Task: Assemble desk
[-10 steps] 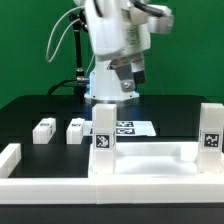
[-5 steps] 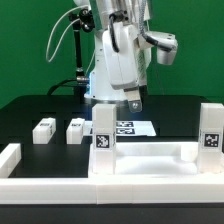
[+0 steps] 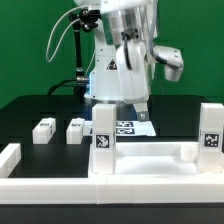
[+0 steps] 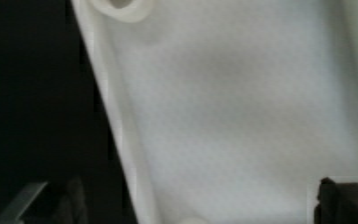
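Observation:
The desk's white tabletop lies at the front of the black table, with two tagged legs standing upright on it, one near the middle and one toward the exterior view's right. Two more legs lie loose behind it on the exterior view's left. My gripper hangs open above the tabletop's back edge, between the upright legs, holding nothing. In the wrist view a blurred white tabletop surface with a round hole fills the space ahead of my gripper.
The marker board lies flat behind the tabletop, under the arm. Low white rails border the table at the front and the exterior view's left. The arm's base and cables stand at the back centre.
The wrist has turned and the gripper has come down and shifted toward the exterior view's right, closer to the tabletop. Its jaws stay open. No part has moved.

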Controlling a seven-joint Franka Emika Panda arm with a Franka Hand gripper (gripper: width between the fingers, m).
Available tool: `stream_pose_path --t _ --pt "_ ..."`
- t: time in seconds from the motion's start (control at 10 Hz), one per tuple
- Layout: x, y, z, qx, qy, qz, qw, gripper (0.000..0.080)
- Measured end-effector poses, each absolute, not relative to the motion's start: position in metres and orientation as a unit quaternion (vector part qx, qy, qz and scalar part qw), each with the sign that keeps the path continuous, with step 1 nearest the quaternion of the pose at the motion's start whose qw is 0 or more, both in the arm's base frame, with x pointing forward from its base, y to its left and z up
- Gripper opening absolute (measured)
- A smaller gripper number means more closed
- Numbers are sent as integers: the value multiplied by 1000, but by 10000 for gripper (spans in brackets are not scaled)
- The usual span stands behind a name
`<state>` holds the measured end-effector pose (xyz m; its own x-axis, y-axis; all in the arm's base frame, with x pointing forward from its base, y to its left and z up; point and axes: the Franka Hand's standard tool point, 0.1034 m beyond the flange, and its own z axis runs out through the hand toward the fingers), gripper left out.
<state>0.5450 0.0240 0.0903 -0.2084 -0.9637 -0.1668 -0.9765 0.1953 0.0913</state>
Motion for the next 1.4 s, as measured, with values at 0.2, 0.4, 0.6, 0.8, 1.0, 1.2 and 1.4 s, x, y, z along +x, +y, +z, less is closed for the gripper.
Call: stream_pose_path --t 0.2,0.4,0.6,0.8,1.0,1.2,1.4 --pt "516 27 57 -634 769 89 9 649" --pt "511 34 31 -635 769 78 -8 649" --pt "520 42 20 -643 765 34 3 649" --pt "520 42 20 -645 764 31 4 649" --pt "520 42 19 -645 763 31 4 555" --pt "520 42 18 -645 763 31 3 353" --pt "517 42 17 -645 763 34 1 218"
